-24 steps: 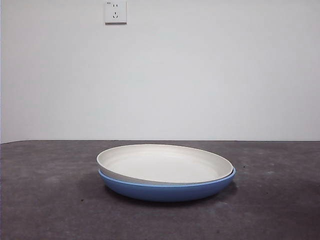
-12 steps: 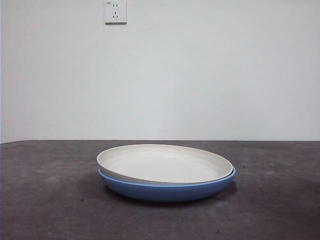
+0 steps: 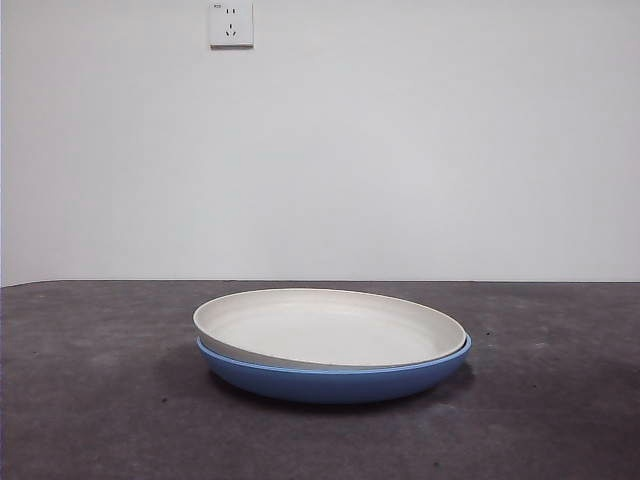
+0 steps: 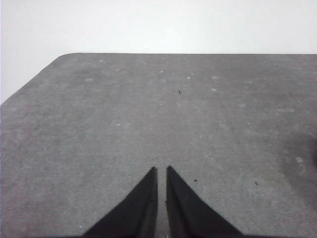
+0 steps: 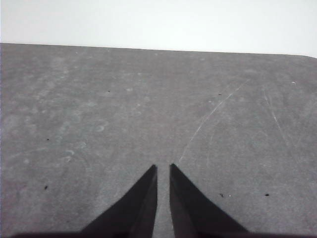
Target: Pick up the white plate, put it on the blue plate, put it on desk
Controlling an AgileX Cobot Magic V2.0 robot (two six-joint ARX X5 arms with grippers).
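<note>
white plate [image 3: 330, 330]: round, shallow, cream-white, matte, low raised rim. it sits nested inside the blue plate [image 3: 335, 383], tilted a little, its left rim riding above the blue rim while the right side settles lower. blue plate: mid-blue, glossy, much the same width, only its outer wall and a thin line of rim showing under the white one. the 2 plates rest together at the middle of the desk [image 3: 90, 400], in the front view.

desk: dark grey-brown, matte, pale speckles, a few dark specks; long thin scratches show in the right wrist view. behind it a plain white wall [image 3: 420, 150] with 1 white power socket [image 3: 231, 24] high up, left of centre.

left gripper [image 4: 161, 171]: hangs over bare desk near a rounded corner of the tabletop, jaws drawn nearly together with only a thin slit between the tips, holding nothing. right gripper [image 5: 163, 168]: same pose over scratched bare desk, jaws nearly closed, empty. neither plate appears in either wrist view, and neither arm shows in the front view.
</note>
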